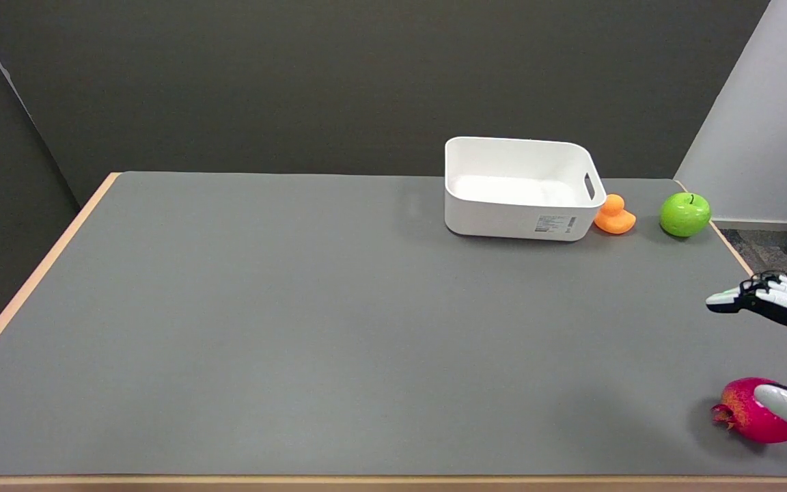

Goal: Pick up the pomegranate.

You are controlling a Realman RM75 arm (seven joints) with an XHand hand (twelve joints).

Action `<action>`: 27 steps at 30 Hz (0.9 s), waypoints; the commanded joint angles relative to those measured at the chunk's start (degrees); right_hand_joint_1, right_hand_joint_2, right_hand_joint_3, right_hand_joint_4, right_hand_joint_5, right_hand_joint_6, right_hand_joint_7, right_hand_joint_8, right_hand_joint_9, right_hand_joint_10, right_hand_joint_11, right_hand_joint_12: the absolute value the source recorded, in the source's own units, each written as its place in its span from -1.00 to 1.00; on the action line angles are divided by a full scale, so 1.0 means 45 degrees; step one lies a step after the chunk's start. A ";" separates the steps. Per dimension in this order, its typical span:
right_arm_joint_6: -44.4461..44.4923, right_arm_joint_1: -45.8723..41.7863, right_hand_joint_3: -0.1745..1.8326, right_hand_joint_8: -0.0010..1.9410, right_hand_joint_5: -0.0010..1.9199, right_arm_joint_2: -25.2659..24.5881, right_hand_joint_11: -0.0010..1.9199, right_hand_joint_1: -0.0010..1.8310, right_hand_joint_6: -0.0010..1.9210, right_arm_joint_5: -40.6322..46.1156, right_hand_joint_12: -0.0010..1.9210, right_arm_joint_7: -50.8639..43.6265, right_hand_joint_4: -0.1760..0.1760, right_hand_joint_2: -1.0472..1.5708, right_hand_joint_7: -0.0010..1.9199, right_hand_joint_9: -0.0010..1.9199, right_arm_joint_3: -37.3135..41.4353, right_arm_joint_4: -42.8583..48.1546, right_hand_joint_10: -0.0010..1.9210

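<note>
The round magenta-red pomegranate, with its small orange-tipped crown pointing toward the table's left edge, is being found lying on the grey table close to the near right corner. The black-and-white right hand is being seen only in part at the right edge of the head view. Its fingers are being held spread apart: one group is stretched out level above the right edge, farther back than the fruit, while a single white digit is lying across the pomegranate's right side. Whether that digit is touching the fruit or merely passing in front of it cannot be told. No closed grasp is being shown, and the pomegranate is judged to be resting on the table surface, its shadow lying directly beneath it.

The task is therefore being judged as early: the approach is under way, while closing on the fruit and lifting remain outstanding.

Near the far right corner, a white rectangular plastic bin, a small orange rubber duck and a glossy green apple are standing, well apart from the work.
</note>
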 commanded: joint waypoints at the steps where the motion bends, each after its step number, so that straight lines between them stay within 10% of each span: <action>1: 0.0179 0.0203 0.05 -0.52 -0.68 -0.0086 -0.89 -0.54 -0.40 -0.0250 0.39 -0.0065 0.19 0.27 -0.58 -0.75 -0.1040 -0.1547 -0.14; 27: -0.0183 0.1100 0.06 -0.50 -0.67 0.0583 -0.89 -0.49 -0.37 -0.0907 0.39 -0.1606 0.22 0.26 -0.56 -0.74 -0.1322 -0.3382 -0.13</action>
